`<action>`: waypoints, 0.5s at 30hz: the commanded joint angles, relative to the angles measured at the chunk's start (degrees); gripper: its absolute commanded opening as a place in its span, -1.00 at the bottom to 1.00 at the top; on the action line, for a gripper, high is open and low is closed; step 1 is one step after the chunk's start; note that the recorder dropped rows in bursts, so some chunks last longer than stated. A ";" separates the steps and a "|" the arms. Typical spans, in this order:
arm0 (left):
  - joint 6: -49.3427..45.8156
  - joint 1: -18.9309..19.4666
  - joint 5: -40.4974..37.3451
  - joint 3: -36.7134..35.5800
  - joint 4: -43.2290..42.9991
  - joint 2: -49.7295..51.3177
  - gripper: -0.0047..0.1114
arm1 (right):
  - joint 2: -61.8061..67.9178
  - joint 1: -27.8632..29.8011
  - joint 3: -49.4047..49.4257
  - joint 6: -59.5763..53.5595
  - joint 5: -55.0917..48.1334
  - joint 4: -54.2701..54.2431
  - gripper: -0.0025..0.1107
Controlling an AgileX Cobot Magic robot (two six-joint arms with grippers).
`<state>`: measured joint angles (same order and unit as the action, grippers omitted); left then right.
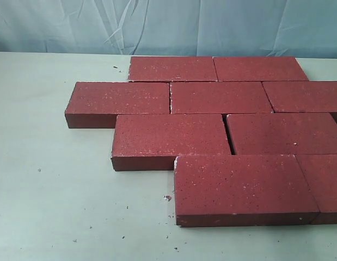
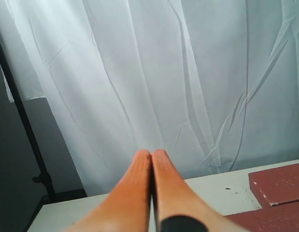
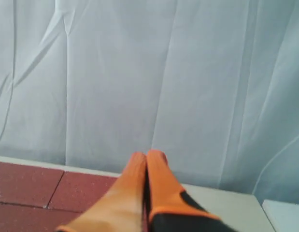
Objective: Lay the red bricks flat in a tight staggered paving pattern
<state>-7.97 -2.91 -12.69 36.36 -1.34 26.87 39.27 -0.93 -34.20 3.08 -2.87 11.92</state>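
Several red bricks (image 1: 222,98) lie flat on the pale table in four staggered rows, edges nearly touching; a narrow gap shows between the two in the third row. The nearest brick (image 1: 241,187) sits at the front right. Neither gripper appears in the exterior view. In the left wrist view my left gripper (image 2: 151,155) is shut, orange fingers pressed together and empty, raised above the table with red bricks (image 2: 279,183) off to one side. In the right wrist view my right gripper (image 3: 146,157) is also shut and empty, with red bricks (image 3: 28,186) beyond it.
A white curtain (image 1: 168,24) hangs behind the table (image 1: 48,190). Small crumbs and chips (image 1: 167,198) dot the table in front of the bricks. A dark stand pole (image 2: 23,121) rises beside the table in the left wrist view.
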 commanded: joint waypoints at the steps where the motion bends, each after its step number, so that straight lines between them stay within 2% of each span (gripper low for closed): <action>1: 0.29 -0.05 -1.86 -3.37 1.96 -6.13 -0.92 | -7.34 0.33 5.23 0.23 5.09 -0.76 -0.97; 8: 0.29 -0.05 -0.74 -6.73 3.20 -14.86 -0.92 | -16.76 0.33 10.60 0.35 5.80 -3.28 -0.97; 15: 0.29 -0.05 1.10 -8.84 4.53 -17.44 -0.92 | -24.66 0.33 13.44 0.61 5.35 -6.14 -0.97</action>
<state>-7.97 -2.91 -12.93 28.17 2.04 10.04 17.28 -0.93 -22.00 3.45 1.84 6.51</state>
